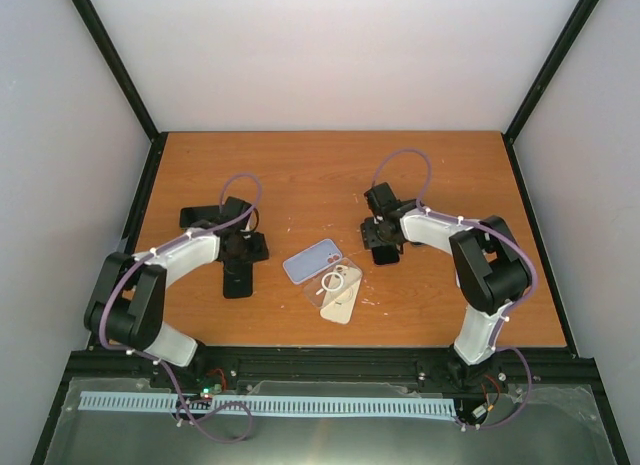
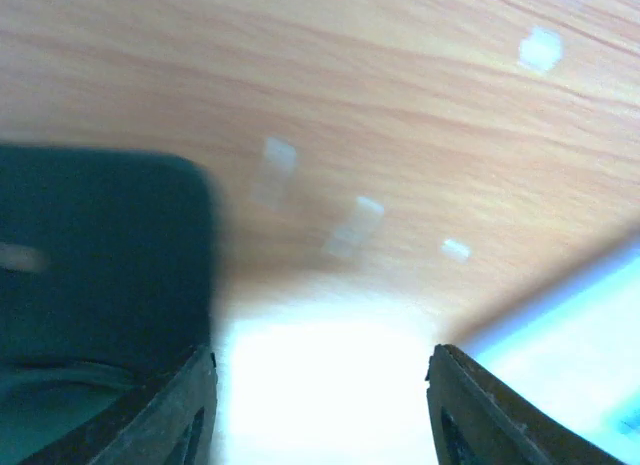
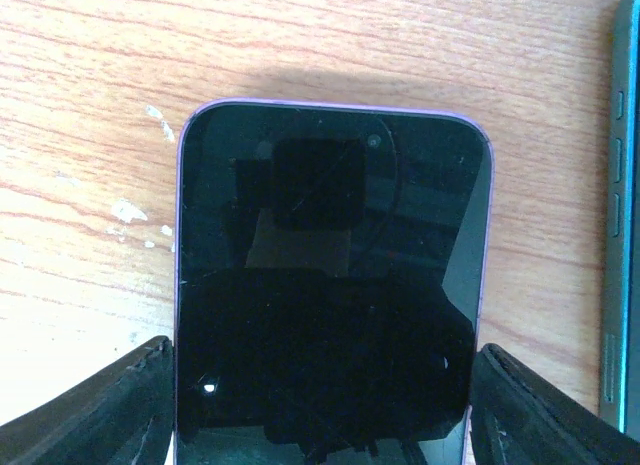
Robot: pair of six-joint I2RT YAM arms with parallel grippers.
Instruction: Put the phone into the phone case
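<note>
A clear phone case with a white ring lies at the table's middle, partly over a gold phone and next to a lavender phone lying back up. My right gripper is to the right of them. In the right wrist view it grips the side edges of a purple-rimmed phone that is screen up, low over the wood. My left gripper is open and empty, close above the table among black phones.
Black phones lie around the left gripper,. A dark blurred slab is left of its fingers and a pale blue edge is to the right. A dark teal phone edge lies right of the held phone.
</note>
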